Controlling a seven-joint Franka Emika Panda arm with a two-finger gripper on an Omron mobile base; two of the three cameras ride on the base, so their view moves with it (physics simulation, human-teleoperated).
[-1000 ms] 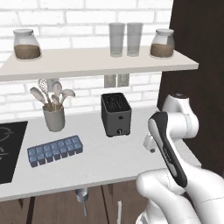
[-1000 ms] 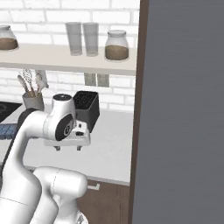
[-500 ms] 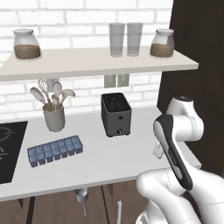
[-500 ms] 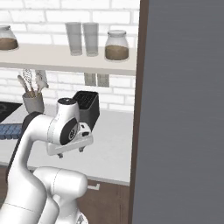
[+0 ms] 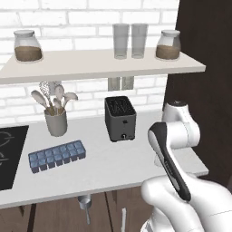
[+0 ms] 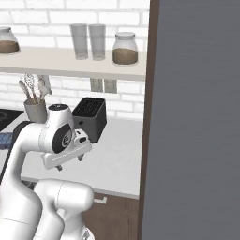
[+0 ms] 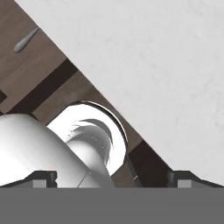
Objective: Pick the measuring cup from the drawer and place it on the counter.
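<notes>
Gripper (image 6: 68,165), on the white arm, hangs over the near right part of the counter (image 5: 113,167), fingers pointing down. Its two dark fingertips (image 7: 41,177) sit wide apart with nothing between them. Measuring cup (image 5: 84,203) lies below the counter's front edge, in the brown drawer (image 5: 59,215), handle toward the viewer. Behind on the counter stand a black toaster (image 5: 120,118), a blue ice tray (image 5: 57,155) and a crock of spoons (image 5: 55,117).

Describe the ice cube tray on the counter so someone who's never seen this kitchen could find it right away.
Start at the long pale counter under the shelf. Between the black stovetop and the dark toaster, in front of the grey crock of spoons, lies the ice cube tray. It is the only flat blue thing there, a grid of small square cells.
</notes>
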